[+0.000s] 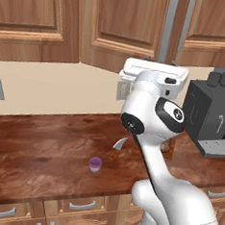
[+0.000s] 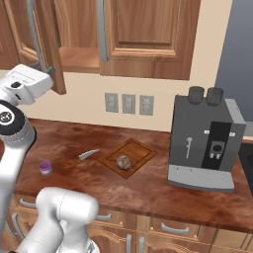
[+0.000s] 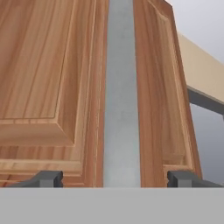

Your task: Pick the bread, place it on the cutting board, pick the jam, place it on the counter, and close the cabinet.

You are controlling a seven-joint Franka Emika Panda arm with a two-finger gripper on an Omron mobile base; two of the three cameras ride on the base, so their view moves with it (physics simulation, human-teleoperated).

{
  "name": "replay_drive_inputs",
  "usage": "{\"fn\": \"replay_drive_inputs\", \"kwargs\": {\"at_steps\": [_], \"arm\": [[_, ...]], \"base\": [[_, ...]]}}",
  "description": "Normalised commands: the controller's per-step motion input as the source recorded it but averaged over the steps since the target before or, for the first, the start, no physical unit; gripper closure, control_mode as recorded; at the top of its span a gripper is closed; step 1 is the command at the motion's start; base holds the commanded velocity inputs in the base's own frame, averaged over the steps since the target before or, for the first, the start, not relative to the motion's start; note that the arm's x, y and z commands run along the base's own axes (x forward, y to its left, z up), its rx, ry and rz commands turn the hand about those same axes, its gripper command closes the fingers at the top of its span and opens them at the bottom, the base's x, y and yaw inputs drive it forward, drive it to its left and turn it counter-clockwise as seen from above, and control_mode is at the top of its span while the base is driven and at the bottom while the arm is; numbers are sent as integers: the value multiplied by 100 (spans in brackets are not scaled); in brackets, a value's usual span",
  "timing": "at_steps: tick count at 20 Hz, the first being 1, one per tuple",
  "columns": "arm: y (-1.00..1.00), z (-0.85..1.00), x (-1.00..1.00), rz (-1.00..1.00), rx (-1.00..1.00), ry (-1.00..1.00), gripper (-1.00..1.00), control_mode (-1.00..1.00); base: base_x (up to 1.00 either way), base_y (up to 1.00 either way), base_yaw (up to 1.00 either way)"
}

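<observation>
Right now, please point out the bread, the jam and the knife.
bread (image 2: pixel 123 161), right base view, its rounded top.
jam (image 1: pixel 95 164), left base view, its purple lid.
knife (image 2: pixel 89 154), right base view, its grey blade.

Dark wood-grain counter (image 2: pixel 148 190), cutting board (image 2: pixel 140 149), jam (image 2: pixel 46 168), knife (image 2: pixel 88 154), grey coffee machine (image 2: pixel 205 143)

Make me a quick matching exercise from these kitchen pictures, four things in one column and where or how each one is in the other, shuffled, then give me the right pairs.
Things:
1. bread
2. jam
3. knife
4. cabinet door

Places or states:
A. standing on the counter, left of the knife in the right base view
B. swung open, shelf visible behind it
C. lying on the counter between the jar and the board
D. resting on the cutting board

Pairs: 1-D, 2-A, 3-C, 4-B
</observation>
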Motion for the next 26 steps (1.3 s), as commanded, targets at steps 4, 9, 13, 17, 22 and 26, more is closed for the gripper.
{"fn": "replay_drive_inputs", "kwargs": {"at_steps": [4, 9, 13, 17, 22, 26], "arm": [[-25, 0, 33, 5, 0, 0, -100, -100], [-26, 0, 32, 5, 0, 0, -100, -100], [-25, 0, 33, 5, 0, 0, -100, -100], [-25, 0, 36, 5, 0, 0, -100, -100], [-23, 0, 37, 5, 0, 0, -100, -100], [-22, 0, 40, 6, 0, 0, -100, -100]], "base": [[0, 0, 0], [0, 0, 0], [0, 0, 0], [0, 0, 0], [0, 0, 0], [0, 0, 0]]}}
